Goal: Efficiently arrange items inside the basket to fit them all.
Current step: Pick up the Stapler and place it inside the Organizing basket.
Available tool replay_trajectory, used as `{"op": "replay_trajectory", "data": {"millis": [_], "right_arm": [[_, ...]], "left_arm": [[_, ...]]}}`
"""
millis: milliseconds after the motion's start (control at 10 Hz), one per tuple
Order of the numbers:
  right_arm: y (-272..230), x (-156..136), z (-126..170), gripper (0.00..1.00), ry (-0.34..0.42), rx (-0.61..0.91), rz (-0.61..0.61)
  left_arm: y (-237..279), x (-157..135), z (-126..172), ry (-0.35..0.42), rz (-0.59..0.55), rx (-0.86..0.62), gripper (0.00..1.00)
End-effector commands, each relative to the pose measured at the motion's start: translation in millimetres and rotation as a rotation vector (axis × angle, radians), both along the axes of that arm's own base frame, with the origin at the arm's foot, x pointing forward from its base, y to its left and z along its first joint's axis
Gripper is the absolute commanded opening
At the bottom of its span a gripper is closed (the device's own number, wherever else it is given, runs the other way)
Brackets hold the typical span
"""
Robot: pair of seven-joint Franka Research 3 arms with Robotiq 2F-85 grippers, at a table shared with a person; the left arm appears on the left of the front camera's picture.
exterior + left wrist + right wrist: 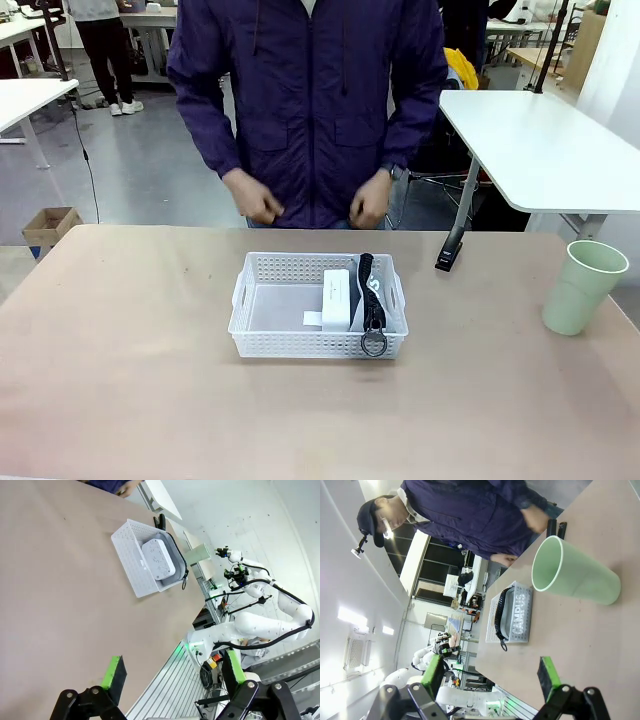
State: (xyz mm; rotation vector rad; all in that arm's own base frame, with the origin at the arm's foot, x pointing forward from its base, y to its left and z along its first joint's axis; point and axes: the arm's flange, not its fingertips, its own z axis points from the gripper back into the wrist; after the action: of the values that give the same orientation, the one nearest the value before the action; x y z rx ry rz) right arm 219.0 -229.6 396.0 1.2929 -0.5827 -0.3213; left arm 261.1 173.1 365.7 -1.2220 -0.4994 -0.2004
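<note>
Now your left claw (175, 670) & right claw (490, 675) gape wide, empty; box (336, 296) + pouch (370, 290) in basket (290, 345); cup (583, 287) outside on worktop (130, 350).

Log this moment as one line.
basket: white box, CAMPUS pouch inside | outside: black stapler, green cup | left end effector: open, empty | right end effector: open, empty

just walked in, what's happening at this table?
Nothing is being handled. The white box and the grey CAMPUS pouch stand on edge in the right side of the basket; the black stapler and green cup sit on the table outside it. The person's hands are off the table. Left gripper and right gripper have fingers open, empty.
</note>
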Motion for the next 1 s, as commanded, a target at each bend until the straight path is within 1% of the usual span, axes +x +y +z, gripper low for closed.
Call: {"op": "replay_trajectory", "data": {"millis": [0, 100, 200, 300, 500, 600, 700, 800, 900], "right_arm": [[-1.5, -1.8, 0.6, 1.0, -0.029, -0.002, 0.003], [0.0, 0.0, 0.0, 1.0, 0.0, 0.0, 0.0], [16.0, 12.0, 16.3, 1.0, 0.103, -0.102, -0.005], [35.4, 27.9, 39.0, 1.0, 0.144, -0.174, 0.042], [78.6, 64.2, 85.9, 1.0, 0.276, -0.364, 0.06], [103.6, 80.5, 112.2, 1.0, 0.309, -0.478, 0.105], [132.6, 97.2, 139.2, 1.0, 0.343, -0.635, 0.143], [160.0, 114.8, 157.5, 1.0, 0.35, -0.779, 0.213], [189.0, 136.0, 169.9, 1.0, 0.365, -0.917, 0.252]], "left_arm": [[-1.2, -1.5, 3.8, 0.01, 0.002, -0.016, 1.0], [-1.2, -1.5, 3.8, 0.01, 0.002, -0.016, 1.0], [-1.2, -1.5, 3.8, 0.01, 0.002, -0.016, 1.0], [-1.2, -1.5, 3.8, 0.01, 0.002, -0.016, 1.0], [-1.2, -1.5, 3.8, 0.01, 0.002, -0.016, 1.0], [-1.2, -1.5, 3.8, 0.01, 0.002, -0.016, 1.0], [-1.2, -1.5, 3.8, 0.01, 0.002, -0.016, 1.0], [-1.2, -1.5, 3.8, 0.01, 0.002, -0.016, 1.0], [-1.2, -1.5, 3.8, 0.01, 0.002, -0.016, 1.0]]}}
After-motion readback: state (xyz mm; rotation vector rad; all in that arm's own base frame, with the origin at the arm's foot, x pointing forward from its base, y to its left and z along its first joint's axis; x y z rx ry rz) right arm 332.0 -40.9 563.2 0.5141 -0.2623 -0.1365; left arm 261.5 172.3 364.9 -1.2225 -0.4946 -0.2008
